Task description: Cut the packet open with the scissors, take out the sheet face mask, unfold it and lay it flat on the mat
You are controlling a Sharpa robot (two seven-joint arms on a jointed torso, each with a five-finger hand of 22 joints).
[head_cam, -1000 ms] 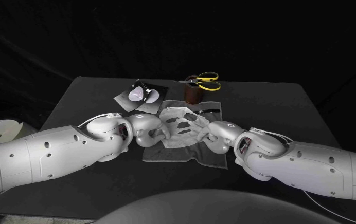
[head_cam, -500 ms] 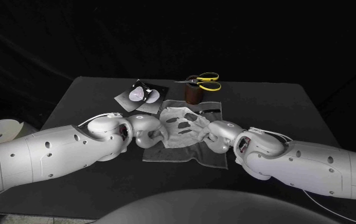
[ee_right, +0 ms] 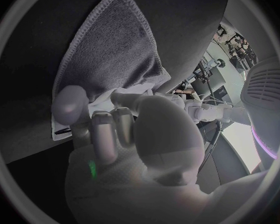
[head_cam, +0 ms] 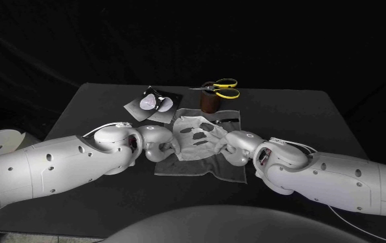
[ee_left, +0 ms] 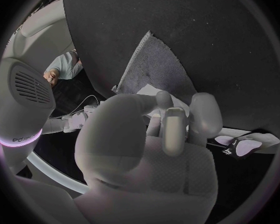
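Lettering, left arm: one short line of small dark print is borne on the white shell below the vent grille, apparently beginning "ed", the rest not legible. Packet: markings too small to be read.

Between the silver left hand and right hand the mask is showing white against a grey mat; beyond them, scissors are showing yellow handles.

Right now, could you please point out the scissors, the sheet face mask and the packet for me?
scissors (head_cam: 212, 88), head view, where the blades meet the yellow handles.
sheet face mask (head_cam: 193, 147), head view, plain sheet below the cut-outs.
packet (head_cam: 150, 105), head view, middle of its face.
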